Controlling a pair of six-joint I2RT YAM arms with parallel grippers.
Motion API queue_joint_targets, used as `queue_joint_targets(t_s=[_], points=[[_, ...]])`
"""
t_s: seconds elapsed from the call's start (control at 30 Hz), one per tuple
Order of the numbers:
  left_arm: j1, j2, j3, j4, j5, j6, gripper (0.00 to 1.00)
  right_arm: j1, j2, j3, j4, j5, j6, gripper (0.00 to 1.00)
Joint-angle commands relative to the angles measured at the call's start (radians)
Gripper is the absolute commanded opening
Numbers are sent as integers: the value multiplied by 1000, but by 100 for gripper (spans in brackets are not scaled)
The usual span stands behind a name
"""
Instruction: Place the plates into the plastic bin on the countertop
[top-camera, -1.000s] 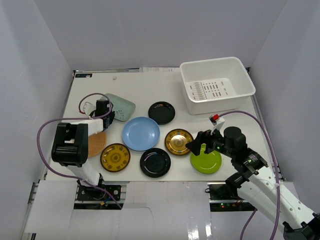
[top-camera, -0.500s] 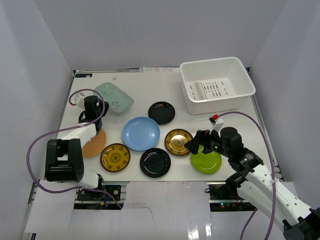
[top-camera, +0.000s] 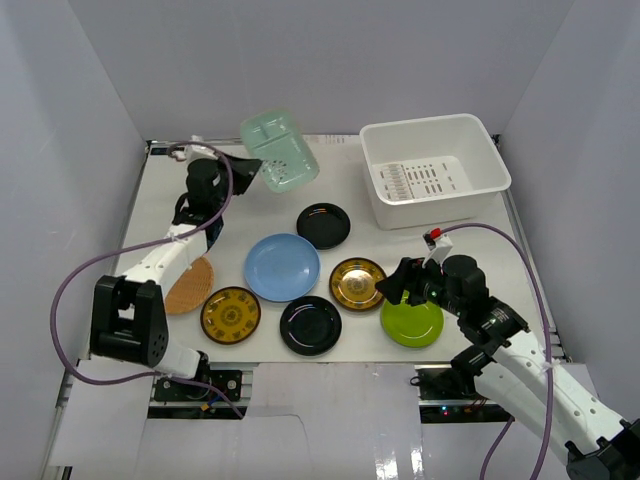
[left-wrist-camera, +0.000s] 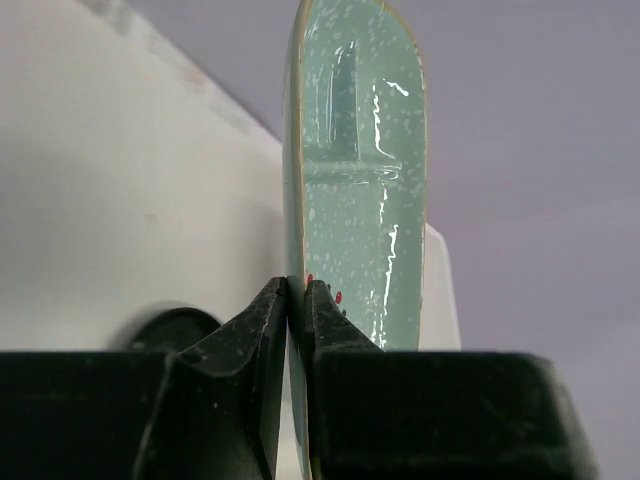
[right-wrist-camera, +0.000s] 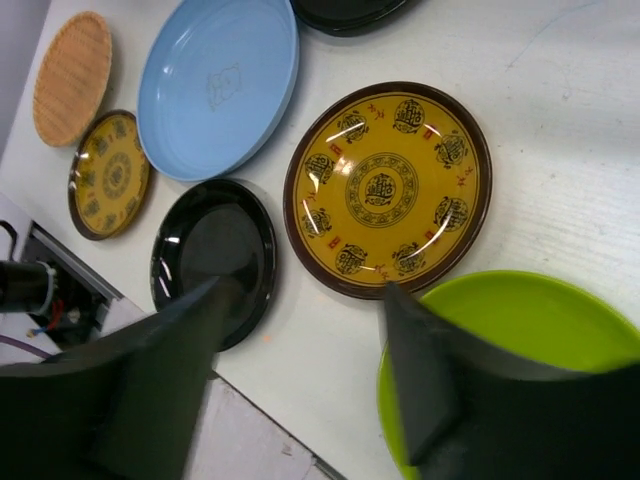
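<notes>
My left gripper (top-camera: 243, 166) (left-wrist-camera: 297, 287) is shut on the rim of the pale green squarish plate (top-camera: 281, 150) (left-wrist-camera: 360, 180), which hangs on edge in the air left of the white plastic bin (top-camera: 434, 168). On the countertop (top-camera: 250, 190) lie a light blue plate (top-camera: 283, 267) (right-wrist-camera: 218, 85), two black plates (top-camera: 323, 225) (top-camera: 310, 325), a gold plate (top-camera: 358, 283) (right-wrist-camera: 388, 190), a patterned yellow plate (top-camera: 231, 314), an orange woven one (top-camera: 190, 285) and a lime green one (top-camera: 412, 322) (right-wrist-camera: 520, 340). My right gripper (top-camera: 395, 287) (right-wrist-camera: 310, 300) is open, held well above the gap between the gold and lime green plates.
Grey walls close in the countertop on three sides. The bin stands at the back right, with nothing in it but its slotted bottom. Purple cables loop off both arms. The near table edge (right-wrist-camera: 300, 440) runs well clear of my right fingers.
My left arm has lifted the pale green plate off the left of the table and swung it up and right towards the back. My right jaws have narrowed a little.
</notes>
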Motion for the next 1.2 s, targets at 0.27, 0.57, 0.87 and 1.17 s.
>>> queue_joint_targets(t_s=[0.27, 0.57, 0.87, 1.17], points=[[-288, 261, 530, 104, 41, 6, 0, 5, -121, -38, 2, -38, 28, 11], [-457, 689, 1039, -5, -34, 35, 0, 5, -127, -29, -38, -89, 5, 12], [-513, 1057, 1495, -77, -93, 28, 0, 8, -165, -57, -58, -123, 18, 12], [-526, 1068, 1394, -51, 4, 54, 0, 6, -205, -38, -102, -55, -1, 16]])
